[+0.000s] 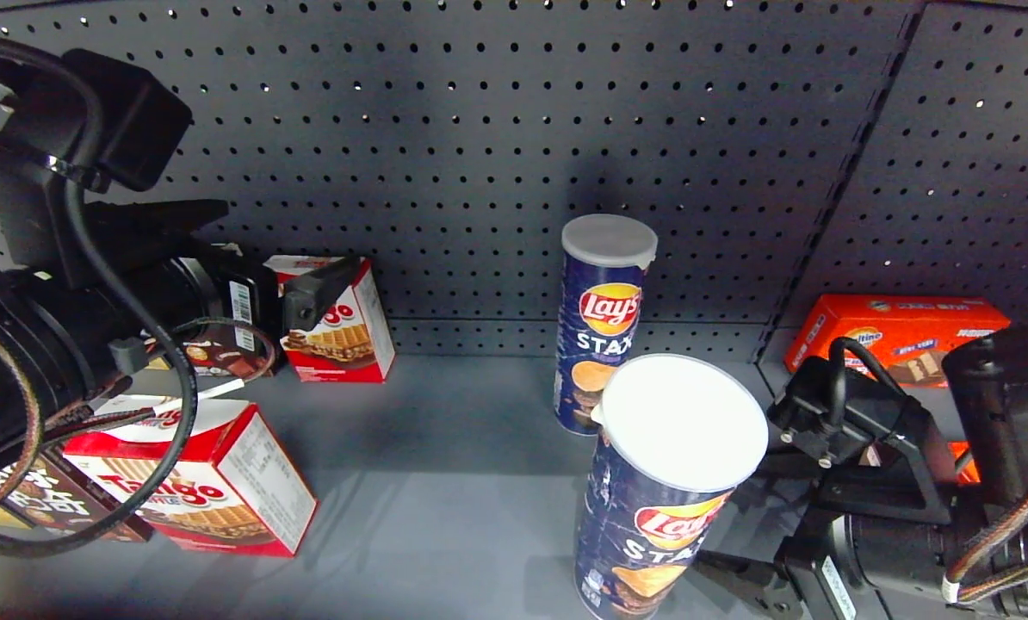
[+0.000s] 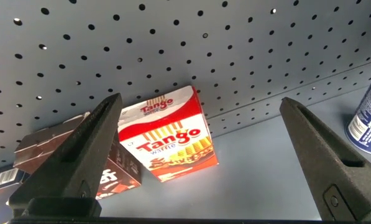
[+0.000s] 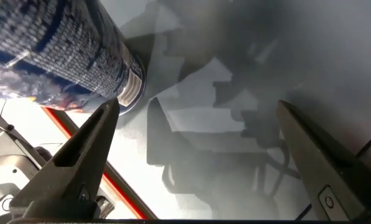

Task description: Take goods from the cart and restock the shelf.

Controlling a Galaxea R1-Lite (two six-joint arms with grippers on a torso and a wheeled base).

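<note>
Over the grey shelf [image 1: 445, 482], the left gripper [image 2: 201, 104] gapes before a wafer box [image 2: 173, 137]; the right gripper [image 3: 197, 107], likewise spread, sits beside a crisp can [image 3: 61, 56].

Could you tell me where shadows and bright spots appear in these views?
Head view: light glints through pegboard holes, shadow behind the far chip can. Right wrist view: blocky shadows on the shelf beside the near chip can.

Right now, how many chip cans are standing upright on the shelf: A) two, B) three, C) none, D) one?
A: the rear chip can and the front chip can both stand upright with their lids on, one behind the other.
</note>
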